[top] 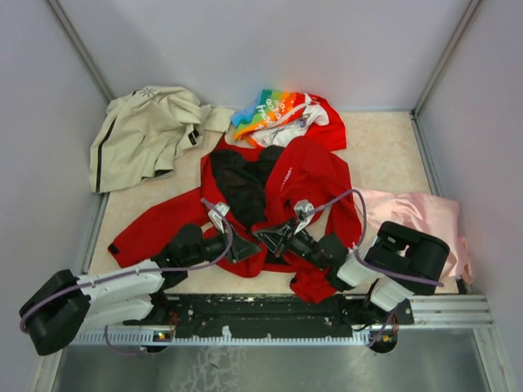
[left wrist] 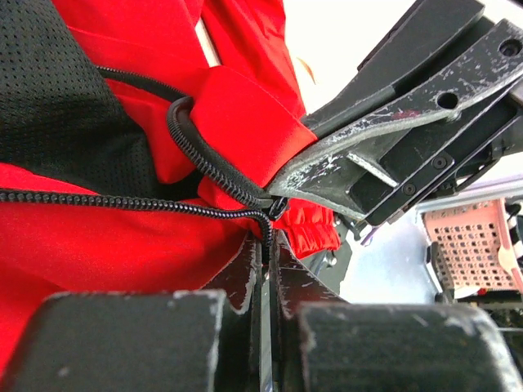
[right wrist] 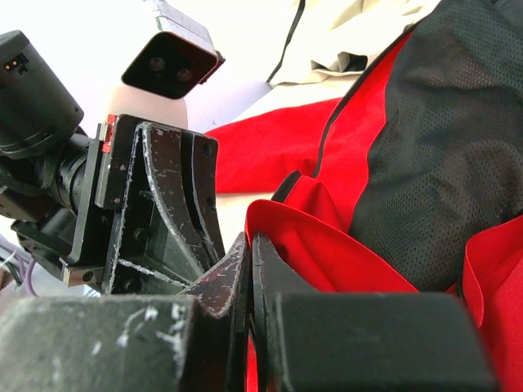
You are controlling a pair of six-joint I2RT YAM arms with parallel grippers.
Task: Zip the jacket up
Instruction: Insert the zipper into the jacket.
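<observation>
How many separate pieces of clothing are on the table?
4: the red jacket in the centre, a beige jacket far left, a rainbow-printed garment behind the red one, a pink cloth at right. Others may be hidden underneath.

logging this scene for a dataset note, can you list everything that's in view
jacket: one, bright red with black lining, table centre, front open
beige jacket: one, beige with black stripe, far left
printed garment: one, rainbow, white and red, far centre
pink cloth: one, pale pink, right edge
table: one, beige, under everything
left arm: one, white and black, near left, jaws shut on the jacket's zipper edge
right arm: one, white and black, near right, jaws shut on the jacket
</observation>
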